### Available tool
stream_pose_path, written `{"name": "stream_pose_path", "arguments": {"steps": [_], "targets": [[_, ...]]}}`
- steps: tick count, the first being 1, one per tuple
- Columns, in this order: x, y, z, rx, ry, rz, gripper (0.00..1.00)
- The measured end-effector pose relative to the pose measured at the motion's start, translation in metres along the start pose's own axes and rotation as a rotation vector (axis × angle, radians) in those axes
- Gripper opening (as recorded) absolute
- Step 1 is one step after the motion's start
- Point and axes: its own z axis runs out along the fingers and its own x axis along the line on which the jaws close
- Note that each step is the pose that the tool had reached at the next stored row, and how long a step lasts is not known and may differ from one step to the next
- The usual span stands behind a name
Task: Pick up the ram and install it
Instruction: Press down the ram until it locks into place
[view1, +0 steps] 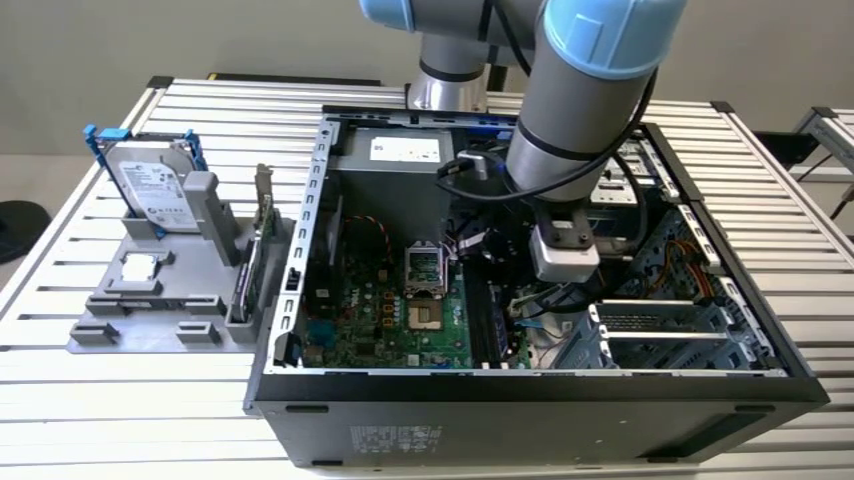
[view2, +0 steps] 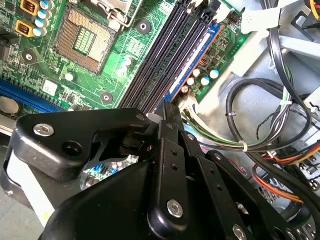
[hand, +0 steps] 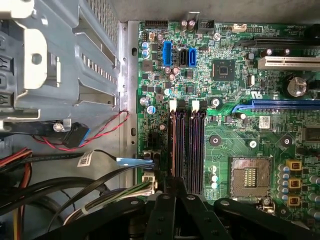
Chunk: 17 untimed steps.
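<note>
- One case, open.
- One arm, reaching inside.
- One gripper, fingers closed on the ram's near end.
- Four slots.
- One ram, on edge in the slot nearest the cables.

I see glossy green motherboard, matt black plastic gripper links, dull grey metal case, ribbed aluminium table.

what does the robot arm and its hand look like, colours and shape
The arm is built of thick grey metal tubes with light blue caps at the joints, and a black cable loops along it. A pale grey wrist block sits at its end. The hand is matte black, with chunky hinged links held by silver screws.
</note>
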Motion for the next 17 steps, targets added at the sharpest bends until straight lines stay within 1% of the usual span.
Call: {"name": "stream_pose_path", "arguments": {"steps": [4, 5, 7, 8, 14, 17], "targets": [[-0.0001, 0.0002, -0.0013, -0.0005, -0.0001, 0.0, 0.0], [-0.0001, 0.0002, -0.0033, -0.0004, -0.0002, 0.0, 0.0], [-0.0002, 0.0003, -0.0096, -0.0001, -0.0002, 0.0, 0.0], [-0.0002, 0.0004, -0.0105, -0.0002, -0.0002, 0.0, 0.0], [-0.0002, 0.0004, -0.0105, -0.0001, 0.0003, -0.004, 0.0], [-0.0002, 0.0004, -0.0104, 0.0001, 0.0035, -0.004, 0.0]]}}
